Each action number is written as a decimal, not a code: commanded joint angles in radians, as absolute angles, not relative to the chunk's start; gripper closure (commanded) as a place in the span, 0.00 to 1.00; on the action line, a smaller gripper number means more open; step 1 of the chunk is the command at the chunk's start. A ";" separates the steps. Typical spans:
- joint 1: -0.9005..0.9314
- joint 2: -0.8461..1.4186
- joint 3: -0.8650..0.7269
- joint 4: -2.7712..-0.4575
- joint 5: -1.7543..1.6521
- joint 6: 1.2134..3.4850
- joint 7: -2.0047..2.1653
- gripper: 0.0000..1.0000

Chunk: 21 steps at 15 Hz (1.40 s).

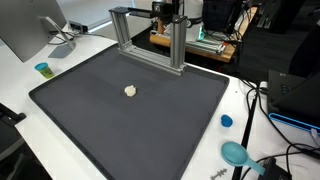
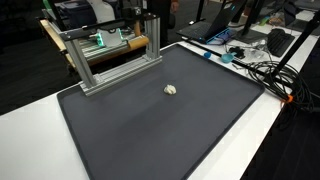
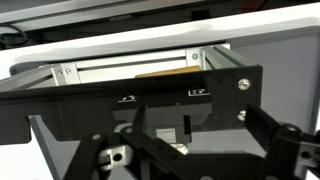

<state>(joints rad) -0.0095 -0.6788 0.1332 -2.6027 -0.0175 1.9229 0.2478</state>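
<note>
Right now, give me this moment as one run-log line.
gripper: open, empty, up by metal frame | small white lump: alone mid dark mat, apart from gripper

A lump (image 1: 130, 90), perhaps crumpled paper, lies on the mat (image 1: 100, 125) before the metal frame (image 1: 178, 45).

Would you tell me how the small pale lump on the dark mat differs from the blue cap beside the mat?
The pale lump is off-white and irregular; the blue cap is blue and round. The lump lies near the middle of the dark mat; the cap sits off it on the white table. Both are small and untouched.
</note>
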 commanded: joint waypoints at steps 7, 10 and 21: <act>-0.023 -0.741 0.099 -2.667 -0.058 2.016 0.194 0.00; -0.036 -0.758 0.080 -2.697 -0.073 2.051 0.183 0.00; -0.042 -0.768 0.002 -2.743 -0.072 2.219 0.026 0.00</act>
<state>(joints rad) -0.0489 -0.7699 0.0208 -2.7446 -0.0626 2.1886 0.0681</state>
